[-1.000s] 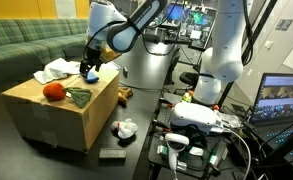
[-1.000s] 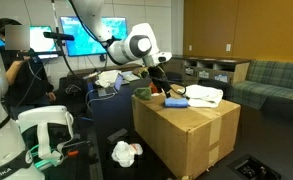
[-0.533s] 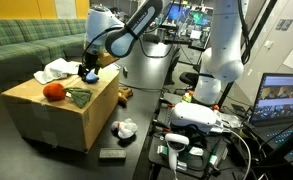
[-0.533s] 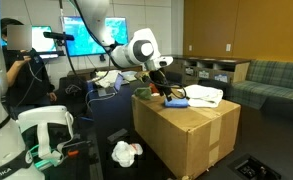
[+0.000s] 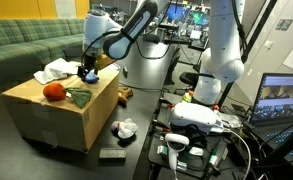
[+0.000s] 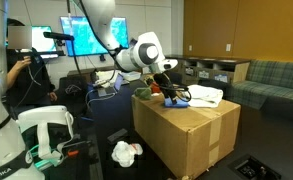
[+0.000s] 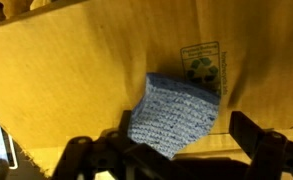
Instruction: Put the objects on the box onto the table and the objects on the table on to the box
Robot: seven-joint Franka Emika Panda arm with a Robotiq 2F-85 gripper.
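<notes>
A cardboard box (image 5: 61,115) carries a red-orange ball (image 5: 53,91), a green cloth (image 5: 78,97), a white cloth (image 5: 58,69) and a blue knitted cloth (image 5: 90,78). The box (image 6: 186,135), the white cloth (image 6: 204,95) and the blue cloth (image 6: 177,101) also show from the opposite side. My gripper (image 5: 87,70) hangs just over the blue cloth at the box's edge (image 6: 169,92). In the wrist view the blue cloth (image 7: 176,110) lies between my open jaws (image 7: 183,142), which straddle it.
On the table by the box lie a crumpled white item (image 5: 124,128), a dark flat item (image 5: 111,153) and a brown item (image 5: 125,94). The white item shows again (image 6: 126,152). A green sofa (image 5: 26,45) stands behind. My own base (image 5: 201,115) and a laptop (image 5: 284,100) stand nearby.
My gripper has shifted a little along the box top and sunk slightly toward the blue cloth. Nothing on the box has moved.
</notes>
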